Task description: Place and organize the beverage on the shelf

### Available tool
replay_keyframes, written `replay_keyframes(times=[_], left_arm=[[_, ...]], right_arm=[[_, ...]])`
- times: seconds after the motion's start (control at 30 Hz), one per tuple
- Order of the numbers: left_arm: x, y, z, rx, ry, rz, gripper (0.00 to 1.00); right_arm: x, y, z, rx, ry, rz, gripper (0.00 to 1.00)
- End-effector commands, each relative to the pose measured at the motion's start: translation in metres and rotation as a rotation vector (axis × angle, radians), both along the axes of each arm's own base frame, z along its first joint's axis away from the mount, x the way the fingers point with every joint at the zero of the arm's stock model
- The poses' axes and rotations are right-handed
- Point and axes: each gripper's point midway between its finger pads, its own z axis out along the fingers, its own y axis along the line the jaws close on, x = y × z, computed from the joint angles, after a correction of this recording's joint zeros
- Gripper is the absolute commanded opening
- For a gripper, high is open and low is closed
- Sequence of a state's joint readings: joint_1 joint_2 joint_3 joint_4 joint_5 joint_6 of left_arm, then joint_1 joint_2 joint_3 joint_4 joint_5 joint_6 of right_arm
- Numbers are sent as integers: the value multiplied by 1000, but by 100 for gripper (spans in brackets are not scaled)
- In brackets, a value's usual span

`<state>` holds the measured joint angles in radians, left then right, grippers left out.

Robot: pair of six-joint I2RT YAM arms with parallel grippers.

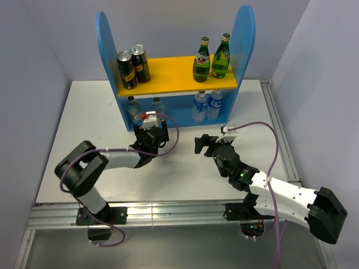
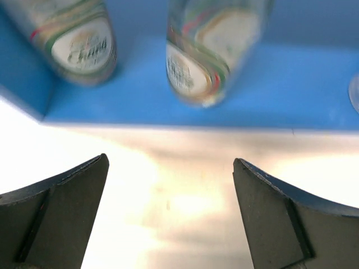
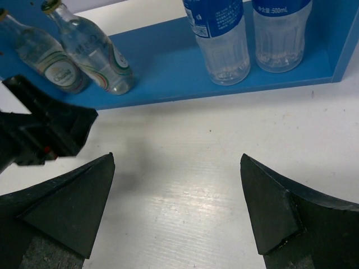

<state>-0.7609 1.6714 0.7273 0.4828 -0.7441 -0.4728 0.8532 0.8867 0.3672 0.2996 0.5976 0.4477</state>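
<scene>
Shelf (image 1: 168, 74) appears fully stocked: green bottles (image 1: 202, 60) right and cans (image 1: 127, 70) left on top, water bottles (image 1: 200, 106) and squat bottles (image 1: 133, 110) below. Left gripper (image 1: 150, 132) and right gripper (image 1: 206, 141), both spread and empty, sit just in front.

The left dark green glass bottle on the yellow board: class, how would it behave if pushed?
Tall on a narrow base, the left dark green glass bottle would probably tip, not slide. Its glossy glass looks slippery and likely breakable.
</scene>
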Motion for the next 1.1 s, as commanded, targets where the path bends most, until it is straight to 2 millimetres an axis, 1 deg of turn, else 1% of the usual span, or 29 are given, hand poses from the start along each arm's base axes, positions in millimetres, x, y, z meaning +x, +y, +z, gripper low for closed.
replay_keyframes(times=[0.0,0.03,0.07,0.1,0.13,0.17,0.2,0.23,0.27,0.3,0.33,0.37,0.43,0.47,0.5,0.53,0.57,0.6,0.67,0.77,0.83,0.97,1.07], left_arm=[[-35,-14,39,-16,-14,5,99],[-45,-18,44,3,2,-9,99],[-55,-21,52,14,10,-24,99],[-73,-21,65,60,42,-56,99],[-80,-20,75,43,42,-48,99],[-96,-2,82,94,72,-30,99],[-97,1,106,36,40,9,99],[-101,9,118,27,31,21,99],[-105,14,131,5,17,26,99],[-111,24,158,-72,-22,29,99],[-116,19,170,-95,-32,-51,99],[-125,25,195,-164,-82,-104,100],[-138,24,212,-227,-101,-199,99],[-147,31,232,-278,-139,-234,99],[-151,35,240,-297,-154,-248,99],[-155,42,242,-300,-156,-250,99],[-160,52,252,-332,-184,-243,99],[-162,57,256,-348,-196,-240,99],[-168,64,263,-381,-217,-248,99],[-169,70,266,-395,-239,-236,99],[-169,71,265,-389,-237,-230,99],[-167,67,261,-365,-219,-230,99],[-167,67,261,-357,-214,-227,99]], right_arm=[[-1,10,31,85,-56,34,100],[-2,11,35,96,-56,43,100],[-3,11,54,151,-72,38,100],[-5,8,54,145,-49,30,100],[-7,7,63,163,-50,28,100],[-10,5,85,191,-61,32,100],[-12,4,95,200,-67,35,100],[-15,3,108,209,-77,45,100],[-21,1,131,210,-102,75,100],[-25,-1,143,211,-112,91,100],[-29,-2,153,202,-120,106,100],[-37,-8,172,181,-132,130,100],[-44,-15,187,153,-134,143,100],[-50,-23,195,112,-124,149,100],[-54,-27,199,96,-120,154,100],[-57,-29,202,76,-117,165,100],[-64,-34,207,49,-112,186,100],[-68,-36,209,42,-108,198,100],[-77,-42,216,45,-112,219,100],[-86,-46,226,85,-131,236,100],[-91,-48,231,104,-146,249,100],[-92,-50,234,117,-154,246,100],[-90,-50,233,113,-147,239,100]])
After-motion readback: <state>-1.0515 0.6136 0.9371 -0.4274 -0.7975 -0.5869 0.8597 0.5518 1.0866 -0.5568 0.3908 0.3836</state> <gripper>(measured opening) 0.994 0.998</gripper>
